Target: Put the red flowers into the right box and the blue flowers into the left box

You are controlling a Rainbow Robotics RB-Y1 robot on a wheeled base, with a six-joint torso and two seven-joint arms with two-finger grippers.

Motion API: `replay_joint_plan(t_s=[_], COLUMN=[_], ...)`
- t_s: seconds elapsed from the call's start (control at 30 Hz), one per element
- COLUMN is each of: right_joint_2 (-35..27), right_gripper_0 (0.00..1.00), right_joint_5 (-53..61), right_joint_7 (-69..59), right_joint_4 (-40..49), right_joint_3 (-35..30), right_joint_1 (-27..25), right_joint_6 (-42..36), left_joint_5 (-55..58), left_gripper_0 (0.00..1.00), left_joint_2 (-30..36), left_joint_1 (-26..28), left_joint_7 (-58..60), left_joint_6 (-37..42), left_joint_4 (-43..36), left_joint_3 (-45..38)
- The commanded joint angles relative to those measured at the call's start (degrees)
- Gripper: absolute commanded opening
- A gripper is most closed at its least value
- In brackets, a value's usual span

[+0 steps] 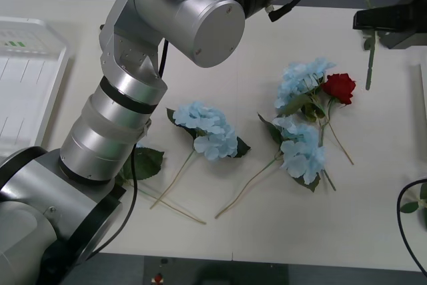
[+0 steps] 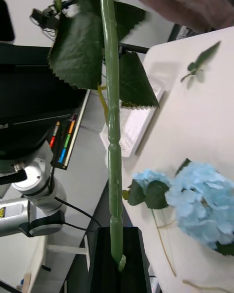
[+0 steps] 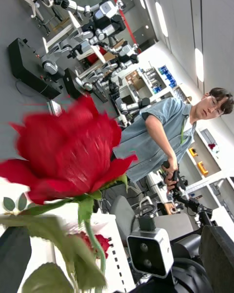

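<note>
One big silver left arm (image 1: 113,118) rises over the white table (image 1: 267,231), far left of the lying rose (image 1: 340,87). Farther left of that rose, at the table's edge, sits the wide ribbed left box (image 1: 27,91). Four blue flowers lie on the table: one cluster (image 1: 303,78) touches the lying rose on its left, one (image 1: 303,151) lies just nearer the robot, and two are well apart to the left. Beyond the lying rose, the black right gripper (image 1: 369,28) is pressed on the green stem of the held rose (image 2: 113,127), near its lower end. The left gripper (image 3: 114,268) has its fingers (image 3: 12,259) spread wide, with a red rose head (image 3: 68,151) close before them.
</note>
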State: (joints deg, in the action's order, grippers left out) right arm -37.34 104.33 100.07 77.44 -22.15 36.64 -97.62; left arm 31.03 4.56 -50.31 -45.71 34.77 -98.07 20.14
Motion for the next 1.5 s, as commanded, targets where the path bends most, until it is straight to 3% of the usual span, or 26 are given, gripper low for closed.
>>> replay_joint_plan(t_s=[0.03, 0.27, 0.43, 0.63, 0.83, 1.03, 1.43, 1.47, 1.5], right_joint_2=[-6.86, -15.13, -21.28, -25.15, -25.76, -24.97, -17.76, -17.59, -17.24], right_gripper_0=[0.00, 0.00, 0.00, 0.00, 0.00, 0.00, 0.00, 0.01, 0.16], right_joint_5=[-0.44, -8.61, -20.21, -34.36, -48.25, -58.80, -66.97, -67.06, -67.06], right_joint_7=[-1.28, -0.84, -0.66, -0.66, -1.63, -3.47, -9.45, -9.45, -9.45], right_joint_4=[-3.44, -9.94, -15.74, -20.40, -20.75, -20.75, -20.75, -20.75, -20.75], right_joint_3=[-0.26, -0.61, -0.61, -0.17, 0.09, 2.11, 2.37, 2.37, 2.37], right_joint_1=[-1.75, -3.16, -3.16, -3.16, -3.16, -4.83, -10.01, -10.36, -11.07], right_joint_6=[0.15, 0.15, 0.94, 4.37, 7.36, 13.95, 30.74, 31.44, 33.29], left_joint_5=[1.05, 8.70, 17.75, 23.90, 26.27, 25.04, 20.82, 20.47, 20.56], left_gripper_0=[1.00, 1.00, 1.00, 1.00, 1.00, 1.00, 1.00, 1.00, 1.00], left_joint_2=[1.95, 14.07, 25.85, 38.42, 47.12, 50.81, 50.99, 50.90, 50.90], left_joint_1=[-0.75, 2.50, 12.43, 26.14, 35.19, 41.87, 44.51, 44.51, 43.89], left_joint_7=[2.73, 11.70, 18.99, 23.65, 24.44, 31.30, 33.14, 33.14, 33.14], left_joint_6=[1.01, 23.86, 35.19, 37.48, 37.48, 37.48, 36.25, 36.07, 35.28], left_joint_4=[-2.13, -16.63, -30.16, -37.99, -38.25, -36.40, -28.76, -28.40, -26.82], left_joint_3=[-0.01, -1.24, -4.23, -9.94, -11.79, -12.23, -2.65, -2.21, -0.98])
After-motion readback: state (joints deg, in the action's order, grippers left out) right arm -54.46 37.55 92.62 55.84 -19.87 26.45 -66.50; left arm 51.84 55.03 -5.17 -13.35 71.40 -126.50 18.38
